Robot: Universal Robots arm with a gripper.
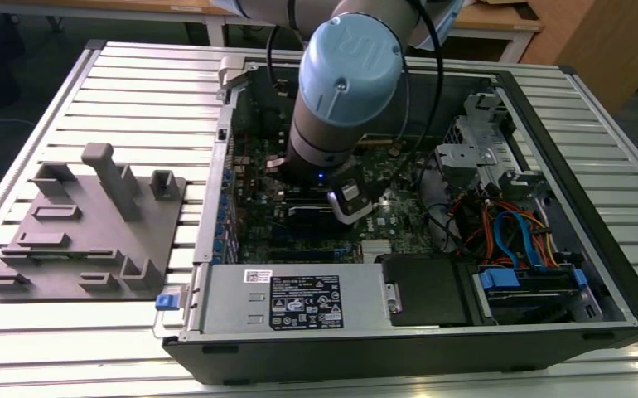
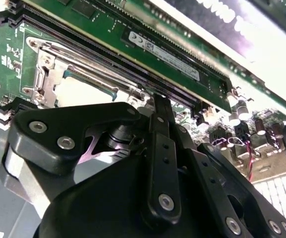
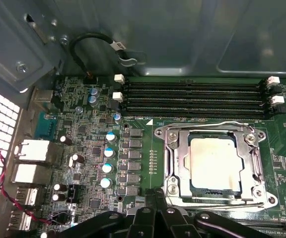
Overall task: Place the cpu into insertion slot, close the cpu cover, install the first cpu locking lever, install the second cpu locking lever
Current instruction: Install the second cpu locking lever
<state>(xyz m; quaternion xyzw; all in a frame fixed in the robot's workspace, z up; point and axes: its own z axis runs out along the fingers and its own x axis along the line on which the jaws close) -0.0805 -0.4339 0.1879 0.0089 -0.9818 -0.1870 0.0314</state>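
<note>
CPU, a small flat square chip with a dull silver-grey metal top [image 3: 215,162], sits in the insertion slot, a square socket with a black frame [image 3: 213,163] set into the green circuit board [image 3: 91,153], and the cpu cover, a thin silvery metal frame plate with a large square window [image 3: 175,166], lies down over its edges in the first wrist view. A thin wire locking lever [image 3: 210,124] runs along the socket edge at twelve o'clock of the chip, and another [image 3: 217,204] along the edge at six o'clock; whether either is hooked I cannot tell. Long narrow black memory slots [image 3: 192,99] lie just beyond the lever at twelve o'clock, leaving little open room there, while small round capacitors [image 3: 108,153] crowd the board at nine o'clock. The black robot gripper [image 3: 155,218] is cut off at the frame edge just beside the socket's near corner, its fingers pressed together. In the second wrist view the gripper's black linkage [image 2: 153,163] hides most of the socket, and a bright side of the metal cover [image 2: 78,84] and part of the chip's top show beside a green memory stick [image 2: 168,49]. In the exterior view the grey and blue robot arm [image 1: 341,91] reaches down into the open black computer case [image 1: 584,207], covering the socket, with the case walls close around it and a grey moulded fixture plate [image 1: 87,224] on the slatted metal table [image 1: 76,348] at nine o'clock of the case.
</note>
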